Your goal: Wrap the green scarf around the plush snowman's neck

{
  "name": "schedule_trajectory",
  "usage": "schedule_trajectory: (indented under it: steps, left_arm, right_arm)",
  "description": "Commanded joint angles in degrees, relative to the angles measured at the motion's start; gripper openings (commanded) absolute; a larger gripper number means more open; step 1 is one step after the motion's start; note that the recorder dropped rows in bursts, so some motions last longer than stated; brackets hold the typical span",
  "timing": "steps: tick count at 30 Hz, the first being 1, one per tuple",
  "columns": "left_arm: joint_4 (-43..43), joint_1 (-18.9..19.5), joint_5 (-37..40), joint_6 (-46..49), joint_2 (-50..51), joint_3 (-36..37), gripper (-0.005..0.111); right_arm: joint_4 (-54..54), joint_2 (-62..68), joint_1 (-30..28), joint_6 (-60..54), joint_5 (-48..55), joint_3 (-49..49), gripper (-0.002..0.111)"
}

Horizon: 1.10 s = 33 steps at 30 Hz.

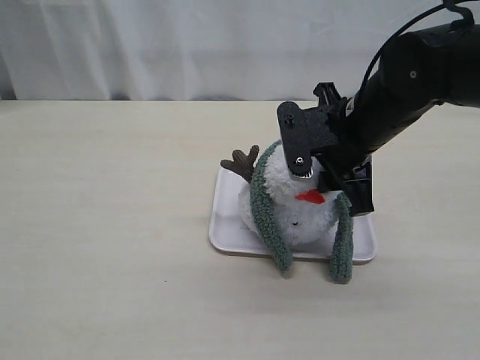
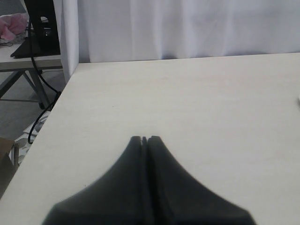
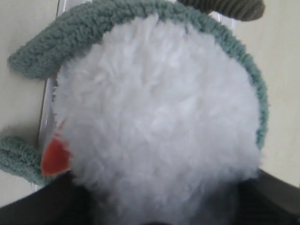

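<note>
Tray (image 1: 225,229) on worktop (image 1: 112,225), right of centre. Snowman (image 1: 289,206) lies on tray. Scarf (image 1: 266,214) looped round its back, both ends past tray's front edge.

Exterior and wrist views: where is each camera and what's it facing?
Exterior: off the arms, looking down across the table at the plush snowman; right arm shows.
Left wrist: faces bare table and curtain; shut left pincer shows.
Right wrist: close against the snowman's head; dark robot hardware shows.
Exterior and right wrist share snowman and green scarf.
</note>
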Motion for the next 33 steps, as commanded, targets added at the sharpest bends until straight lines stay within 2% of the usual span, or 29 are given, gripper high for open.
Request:
schedule_trajectory:
  steps: [1, 3, 4, 8, 9, 10, 12, 20, 33]
  left_arm:
    - [0.06, 0.0, -0.65, -0.01, -0.13, 0.11, 0.0]
    - [0.06, 0.0, -0.65, -0.01, -0.13, 0.11, 0.0]
    - [0.06, 0.0, -0.65, -0.01, -0.13, 0.11, 0.0]
    - [0.06, 0.0, -0.65, -0.01, -0.13, 0.11, 0.0]
    - [0.06, 0.0, -0.65, -0.01, -0.13, 0.11, 0.0]
    - [0.06, 0.0, -0.65, -0.01, -0.13, 0.11, 0.0]
    - [0.06, 0.0, -0.65, -0.01, -0.13, 0.11, 0.0]
    - [0.06, 0.0, -0.65, -0.01, -0.13, 0.11, 0.0]
    - [0.06, 0.0, -0.65, -0.01, -0.13, 0.11, 0.0]
  right_arm:
    - [-0.28, -0.01, -0.12, 2.52, -1.19, -0.15, 0.005]
    - [-0.28, -0.01, -0.12, 3.62, -1.29, -0.15, 0.015]
    - [-0.28, -0.01, -0.12, 3.86, -1.29, -0.15, 0.029]
    - [-0.28, -0.15, -0.12, 3.98, -1.29, -0.15, 0.06]
    - [-0.28, -0.22, -0.12, 4.54, -1.29, -0.15, 0.071]
    - [-0.28, -0.27, -0.12, 5.08, -1.29, -0.15, 0.074]
    - [-0.28, -0.37, -0.12, 6.01, -1.08, -0.15, 0.077]
    - [-0.07, -2.58, -0.12, 8.47, 1.88, -0.15, 0.077]
    - [3.8, -5.32, -0.12, 14.45, 0.27, -0.15, 0.078]
